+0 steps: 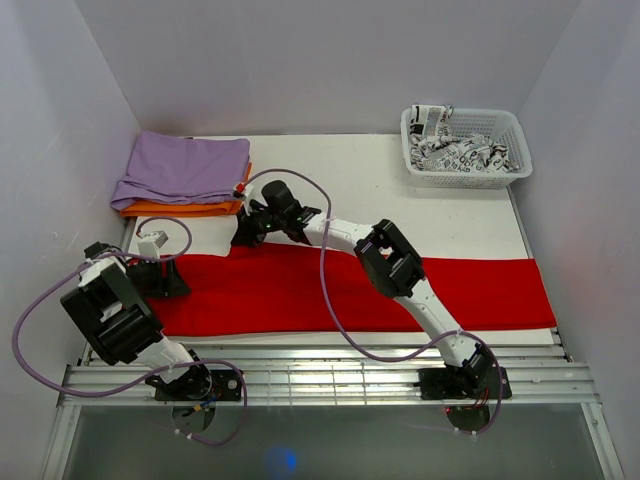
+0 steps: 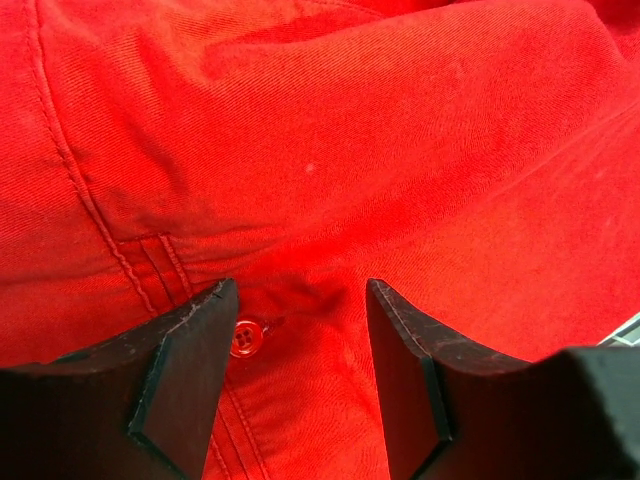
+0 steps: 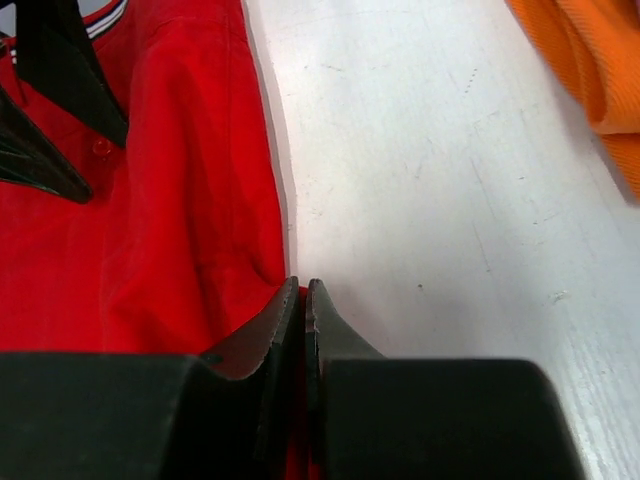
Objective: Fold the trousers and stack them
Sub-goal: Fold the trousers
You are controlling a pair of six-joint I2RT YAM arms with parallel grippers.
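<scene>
The bright red trousers lie flat in a long strip across the table, waist end at the left. My left gripper hovers over that waist end. In the left wrist view it stands open just above the fabric, with a red button beside its left finger. My right gripper reaches to the far edge of the trousers near the waist. In the right wrist view it is shut, with a thin fold of the red trousers pinched between its jaws. The left gripper's dark fingers show at the upper left of that view.
A folded lilac cloth lies on an orange one at the back left, close to my right gripper; the orange cloth shows in the right wrist view. A white basket holding black-and-white patterned cloth stands at the back right.
</scene>
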